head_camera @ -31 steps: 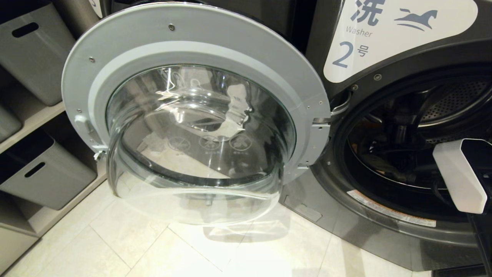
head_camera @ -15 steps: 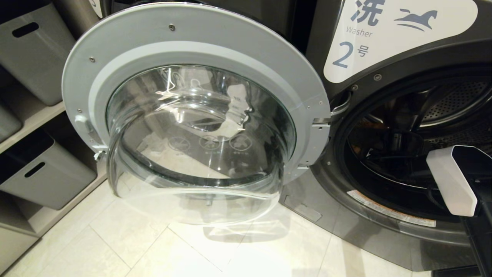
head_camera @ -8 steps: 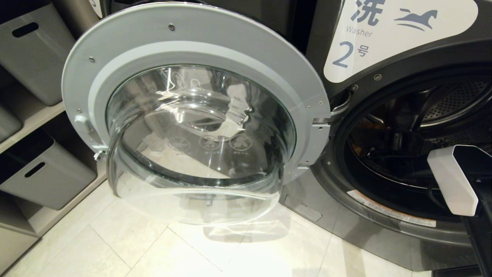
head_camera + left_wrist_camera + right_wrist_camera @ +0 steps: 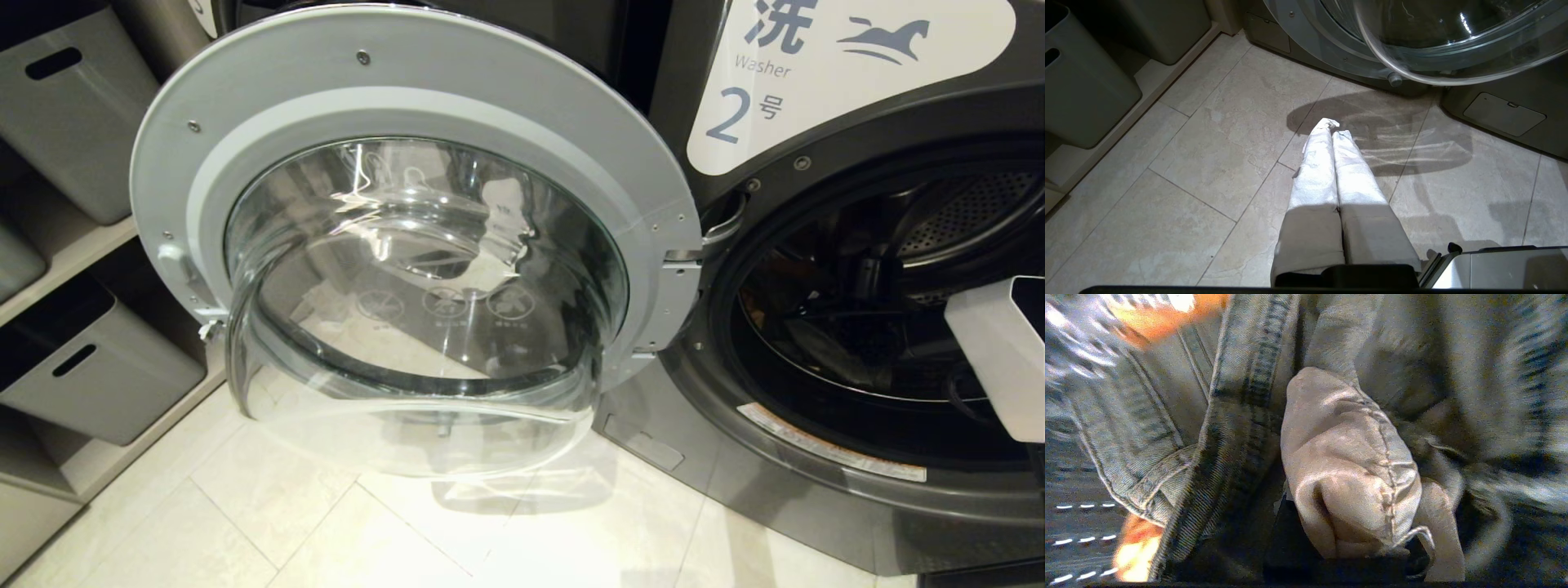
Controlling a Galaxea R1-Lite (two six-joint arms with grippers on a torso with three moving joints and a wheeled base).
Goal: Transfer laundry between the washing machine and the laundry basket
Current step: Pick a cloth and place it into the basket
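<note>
Washing machine [image 4: 824, 457] marked "2", round door [image 4: 408, 237] swung wide open. Right gripper [image 4: 1367, 428] deep inside the drum, cloth-covered fingers [image 4: 1347, 457] pinched on grey-blue denim garment [image 4: 1229, 428]; orange fabric [image 4: 1133, 555] alongside. Left gripper [image 4: 1333, 128] low above floor tiles [image 4: 1188, 171], fingers pressed together, empty.

Pale tiled floor [image 4: 343, 523] fills lower left of head view. Dark grey washing machine [image 4: 816, 506] stands on it, lower right. At left edge, a low shelf [image 4: 65, 253] carries grey storage bins [image 4: 98, 376], upper and lower tiers.
</note>
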